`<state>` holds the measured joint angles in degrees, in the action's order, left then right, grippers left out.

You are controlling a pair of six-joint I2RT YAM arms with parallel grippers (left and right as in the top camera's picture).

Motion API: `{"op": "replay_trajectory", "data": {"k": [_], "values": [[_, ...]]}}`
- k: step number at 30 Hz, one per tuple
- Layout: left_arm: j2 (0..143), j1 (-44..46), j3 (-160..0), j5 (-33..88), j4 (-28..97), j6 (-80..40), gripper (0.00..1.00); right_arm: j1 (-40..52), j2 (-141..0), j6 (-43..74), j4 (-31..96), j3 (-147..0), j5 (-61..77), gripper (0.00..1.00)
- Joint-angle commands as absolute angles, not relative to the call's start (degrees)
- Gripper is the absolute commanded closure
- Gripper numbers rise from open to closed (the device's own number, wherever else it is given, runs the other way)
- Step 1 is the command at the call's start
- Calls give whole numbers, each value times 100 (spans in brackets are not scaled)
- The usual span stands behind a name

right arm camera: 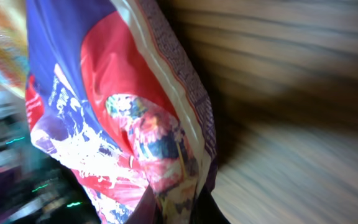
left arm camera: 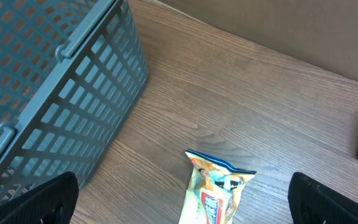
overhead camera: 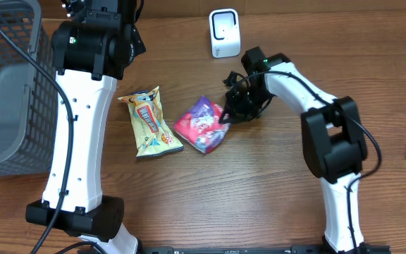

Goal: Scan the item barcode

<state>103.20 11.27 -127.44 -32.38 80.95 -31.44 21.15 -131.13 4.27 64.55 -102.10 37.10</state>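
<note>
Since the right gripper (overhead camera: 225, 118) clamps the red-and-purple foil snack packet (overhead camera: 200, 125), we judge grasp done; presenting it to the white box scanner (overhead camera: 224, 33) beyond that gripper remains.

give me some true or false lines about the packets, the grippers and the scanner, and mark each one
1. The right gripper is shut on the red packet at its edge. True.
2. The yellow packet lies in the basket. False: it lies on the table, beside the red packet.
3. The left gripper holds the yellow packet. False: it is open and empty.
4. The white scanner stands on the table beyond both packets. True.
</note>
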Motion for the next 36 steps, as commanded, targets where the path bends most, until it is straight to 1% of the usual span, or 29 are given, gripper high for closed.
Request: {"op": "replay_trajectory", "data": {"k": [1, 6, 11, 14, 16, 19, 21, 23, 25, 29, 33, 36], "values": [[10377, 1164, -12796, -3297, 8077, -3238, 0, 2088, -12145, 596, 6709, -10315, 1291, 96], [10377, 1164, -12796, -3297, 8077, -3238, 0, 2095, -11192, 1343, 7378, -10315, -943, 96], [10377, 1164, -12796, -3297, 8077, -3238, 0, 2176, -10593, 2624, 8503, -10315, -2803, 96], [10377, 1164, -12796, -3297, 8077, -3238, 0, 2366, -10501, 3398, 9148, -10315, -3492, 96], [10377, 1164, -12796, -3297, 8077, -3238, 0, 2587, -10501, 4165, 9706, -10313, -3710, 96], [10377, 1164, -12796, -3297, 8077, -3238, 0, 2971, -10514, 4362, 9708, -10221, -3463, 96], [10377, 1164, -12796, -3297, 8077, -3238, 0, 3245, -10560, 4554, 9706, -10202, -3660, 96], [10377, 1164, -12796, -3297, 8077, -3238, 0, 3590, -10637, 4969, 9708, -10154, -4167, 96], [10377, 1164, -12796, -3297, 8077, -3236, 0, 3938, -10753, 5426, 9708, -10005, -4967, 96], [10377, 1164, -12796, -3297, 8077, -3238, 0, 4016, -10969, 5863, 9697, -9620, -5596, 96], [10377, 1164, -12796, -3297, 8077, -3238, 0, 4012, -11406, 5861, 9428, -9216, -6051, 96], [10377, 1164, -12796, -3297, 8077, -3236, 0, 4115, -11773, 5874, 9231, -8958, -6853, 96]]}}
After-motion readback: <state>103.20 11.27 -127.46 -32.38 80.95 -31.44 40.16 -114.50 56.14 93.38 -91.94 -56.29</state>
